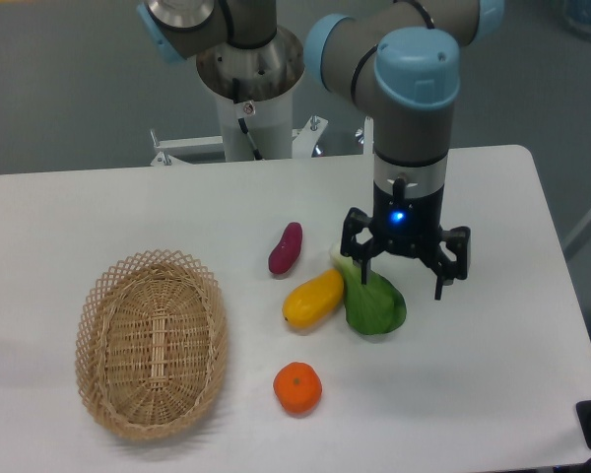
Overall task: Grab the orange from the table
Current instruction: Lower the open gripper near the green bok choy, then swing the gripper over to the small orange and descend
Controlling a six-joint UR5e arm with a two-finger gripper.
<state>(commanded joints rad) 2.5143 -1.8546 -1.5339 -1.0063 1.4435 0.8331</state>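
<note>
From the fixed camera, the white desk (98, 212) fills most of the view; its far edge runs level behind the arm, its rounded right corner shows at the upper right, and its left and near edges are cut off by the frame. The orange (297, 387) sits on the desk near the front, by itself, with bare desk to its right and in front of it. A wicker basket (151, 342) lies to its left, apart from it. Behind the orange a yellow fruit (313, 298) rests against a green leafy vegetable (371, 297), and a small purple vegetable (286, 247) lies a little farther back. The gripper (402, 274) hangs from the arm (411, 108) over the right side of the green vegetable, well apart from the orange, with a blue light lit on its body. Its fingers (440, 278) are spread wide and hold nothing; the left one overlaps the vegetable's pale stem in this view, and whether it touches cannot be told. A dark object at the lower right corner is cut off and cannot be made out.
</note>
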